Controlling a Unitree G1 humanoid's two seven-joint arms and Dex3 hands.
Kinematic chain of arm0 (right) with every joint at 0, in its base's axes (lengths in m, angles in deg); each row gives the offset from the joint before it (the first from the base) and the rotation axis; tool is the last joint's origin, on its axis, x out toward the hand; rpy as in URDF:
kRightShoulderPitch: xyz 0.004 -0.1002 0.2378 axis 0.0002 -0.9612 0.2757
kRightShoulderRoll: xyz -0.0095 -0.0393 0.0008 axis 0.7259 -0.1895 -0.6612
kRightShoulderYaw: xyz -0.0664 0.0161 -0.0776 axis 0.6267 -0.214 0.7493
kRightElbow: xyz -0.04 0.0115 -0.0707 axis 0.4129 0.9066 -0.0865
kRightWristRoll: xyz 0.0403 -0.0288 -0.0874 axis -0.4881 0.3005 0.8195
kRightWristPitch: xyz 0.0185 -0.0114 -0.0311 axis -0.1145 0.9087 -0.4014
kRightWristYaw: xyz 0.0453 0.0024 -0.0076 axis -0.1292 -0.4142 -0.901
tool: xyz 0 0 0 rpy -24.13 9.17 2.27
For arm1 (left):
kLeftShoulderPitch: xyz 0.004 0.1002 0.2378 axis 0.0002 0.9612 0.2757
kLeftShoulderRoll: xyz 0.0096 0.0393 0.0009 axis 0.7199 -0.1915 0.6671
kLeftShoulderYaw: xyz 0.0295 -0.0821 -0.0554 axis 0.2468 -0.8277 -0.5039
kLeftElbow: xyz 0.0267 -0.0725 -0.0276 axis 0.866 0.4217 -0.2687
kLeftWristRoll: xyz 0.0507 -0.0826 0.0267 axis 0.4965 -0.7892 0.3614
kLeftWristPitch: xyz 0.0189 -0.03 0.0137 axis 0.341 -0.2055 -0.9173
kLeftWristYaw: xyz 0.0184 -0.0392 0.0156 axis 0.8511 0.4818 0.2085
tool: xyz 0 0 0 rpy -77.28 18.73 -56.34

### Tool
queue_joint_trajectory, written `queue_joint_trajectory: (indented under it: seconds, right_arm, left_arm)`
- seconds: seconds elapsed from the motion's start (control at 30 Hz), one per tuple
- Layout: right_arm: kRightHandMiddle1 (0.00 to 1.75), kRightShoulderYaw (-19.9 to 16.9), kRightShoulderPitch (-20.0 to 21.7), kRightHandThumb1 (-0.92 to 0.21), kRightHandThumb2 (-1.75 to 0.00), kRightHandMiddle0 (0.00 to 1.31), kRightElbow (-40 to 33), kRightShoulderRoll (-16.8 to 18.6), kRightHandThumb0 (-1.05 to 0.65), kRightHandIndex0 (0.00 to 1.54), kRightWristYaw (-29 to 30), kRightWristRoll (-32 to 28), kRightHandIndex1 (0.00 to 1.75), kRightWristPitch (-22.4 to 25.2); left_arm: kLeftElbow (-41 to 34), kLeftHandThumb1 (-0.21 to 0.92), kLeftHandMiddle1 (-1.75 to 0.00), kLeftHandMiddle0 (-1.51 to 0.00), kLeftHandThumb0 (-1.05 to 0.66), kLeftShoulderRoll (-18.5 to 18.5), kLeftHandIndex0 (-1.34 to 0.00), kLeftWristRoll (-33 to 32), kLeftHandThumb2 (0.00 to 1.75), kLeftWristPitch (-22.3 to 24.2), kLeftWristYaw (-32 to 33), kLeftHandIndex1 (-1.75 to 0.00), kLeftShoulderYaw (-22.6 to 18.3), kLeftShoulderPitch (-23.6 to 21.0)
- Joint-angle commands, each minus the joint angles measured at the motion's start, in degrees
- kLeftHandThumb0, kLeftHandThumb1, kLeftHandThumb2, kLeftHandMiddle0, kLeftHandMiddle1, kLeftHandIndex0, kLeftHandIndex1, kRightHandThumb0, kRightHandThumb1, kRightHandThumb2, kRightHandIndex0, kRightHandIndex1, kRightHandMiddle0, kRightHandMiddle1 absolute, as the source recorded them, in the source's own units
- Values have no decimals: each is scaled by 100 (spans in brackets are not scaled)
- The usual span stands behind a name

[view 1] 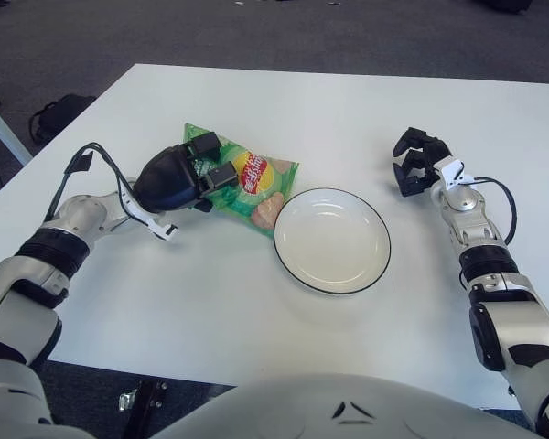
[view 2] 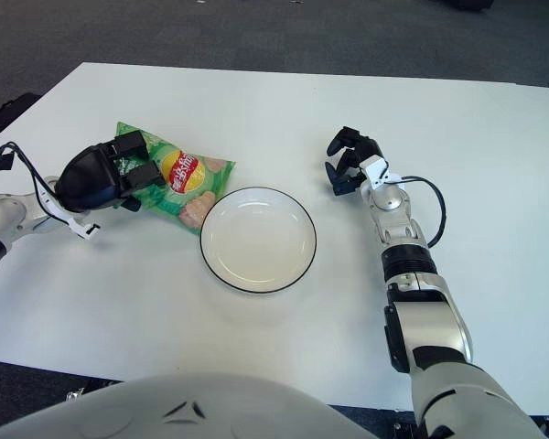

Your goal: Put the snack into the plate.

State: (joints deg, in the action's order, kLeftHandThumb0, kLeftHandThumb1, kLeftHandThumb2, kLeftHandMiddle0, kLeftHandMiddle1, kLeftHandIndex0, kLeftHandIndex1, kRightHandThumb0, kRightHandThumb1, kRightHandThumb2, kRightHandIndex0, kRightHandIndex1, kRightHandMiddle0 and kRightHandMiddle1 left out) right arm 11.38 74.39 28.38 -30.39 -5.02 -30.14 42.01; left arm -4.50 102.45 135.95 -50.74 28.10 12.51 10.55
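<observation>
One snack (view 1: 252, 183) lies left of plate (view 1: 332, 240); left hand (view 1: 178, 176) fingers clamped on it. Right hand (view 1: 419, 161) curled, empty, beside plate.

White rectangular table (view 1: 348, 101) with rounded far-left corner, matte top, evenly lit. Dark grey carpet floor (view 1: 256, 32) behind and to the left. Black bag-like object (view 1: 55, 114) on floor off the table's left edge, near a pale table leg (view 1: 2, 130).
</observation>
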Motion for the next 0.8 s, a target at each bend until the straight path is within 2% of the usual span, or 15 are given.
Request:
queue_joint_trajectory:
  seconds: [0.0,0.33,0.53,0.77]
  right_arm:
    - [173,187,-405,-4,-164,60,268,67,-1,82,-108,214,175,360]
    - [169,225,-386,-4,-162,62,293,73,-1,82,-57,250,175,380]
    - [166,229,-339,-7,-158,62,328,108,-1,79,-2,240,175,437]
    - [164,270,-266,-7,-156,63,477,103,-1,78,14,283,175,362]
  left_arm:
    - [-18,14,-169,-77,0,-22,-50,52,151,122,64,-175,19,-4]
    - [-234,12,-169,-79,0,31,-52,-64,154,474,319,-175,-173,135]
    - [-792,7,-171,-81,0,416,-56,-526,160,866,126,-175,-1007,255]
    - [-1396,2,-172,-84,0,243,-60,-753,165,1307,-151,-175,-1506,458]
